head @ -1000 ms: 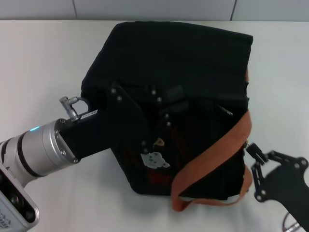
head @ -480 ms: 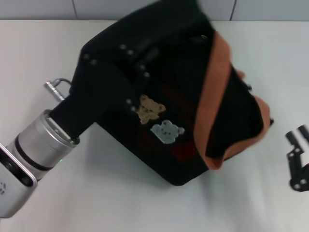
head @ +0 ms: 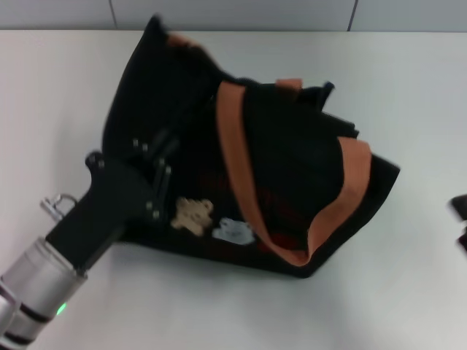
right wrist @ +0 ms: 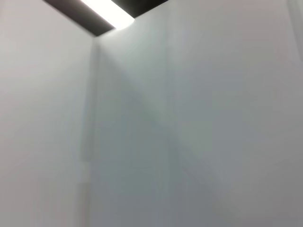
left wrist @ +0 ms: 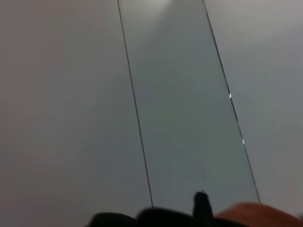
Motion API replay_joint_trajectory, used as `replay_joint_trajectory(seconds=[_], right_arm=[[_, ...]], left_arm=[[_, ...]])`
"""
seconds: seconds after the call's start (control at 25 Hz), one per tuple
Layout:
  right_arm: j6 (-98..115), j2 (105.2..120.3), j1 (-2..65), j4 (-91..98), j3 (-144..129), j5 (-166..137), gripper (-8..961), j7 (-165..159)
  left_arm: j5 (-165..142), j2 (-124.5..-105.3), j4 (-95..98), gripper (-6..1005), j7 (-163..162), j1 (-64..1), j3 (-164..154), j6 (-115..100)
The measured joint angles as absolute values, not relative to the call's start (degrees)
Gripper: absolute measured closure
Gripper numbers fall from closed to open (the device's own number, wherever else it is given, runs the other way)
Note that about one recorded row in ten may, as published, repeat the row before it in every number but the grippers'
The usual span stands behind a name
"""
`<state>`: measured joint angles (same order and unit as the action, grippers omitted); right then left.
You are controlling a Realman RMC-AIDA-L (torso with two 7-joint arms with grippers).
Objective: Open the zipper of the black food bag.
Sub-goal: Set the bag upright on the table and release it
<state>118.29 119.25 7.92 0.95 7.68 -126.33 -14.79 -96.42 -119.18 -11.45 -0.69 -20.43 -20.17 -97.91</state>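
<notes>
My left gripper [head: 171, 157] is pressed into the black food bag [head: 292, 182] on the table [head: 66, 95]; whether its jaws are clenched, I cannot tell. The bag looks soft and floppy, slumping beyond my jaws, so I'd pinch the zipper's small pull, which I cannot make out now. My right gripper [head: 460, 219] sits well off at the edge.

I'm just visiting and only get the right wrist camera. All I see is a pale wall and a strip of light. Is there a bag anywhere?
Observer: Yes. In the head view the black food bag lies on a white table, with an orange strap draped across it.
Operator: Is anything touching it?
Observer: The left gripper is right up against the bag's left side, above the bear patches.
Operator: And the arm my camera sits on?
Observer: The right gripper shows only as a dark sliver at the head view's right edge, apart from the bag.
</notes>
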Motion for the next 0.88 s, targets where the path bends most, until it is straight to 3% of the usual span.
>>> replay_joint_trajectory(seconds=[0.2, 0.6, 0.88], right_arm=[[119.44, 119.17, 13.48, 5.60, 1.96, -133.37, 281, -23.22], [116.68, 119.18, 17.67, 9.51, -3.40, -137.62, 185, -29.08], [114.53, 119.11, 18.41, 11.57, -4.94, -137.73, 181, -32.10]], left_arm=[[-96.72, -119.18, -11.43, 903, -2.01, -18.03, -22.25, -98.91], [-102.87, -119.17, -11.08, 902, -8.77, -23.50, -27.14, -95.18], [-103.64, -118.92, -7.34, 902, -11.46, -23.72, -27.30, -97.12]])
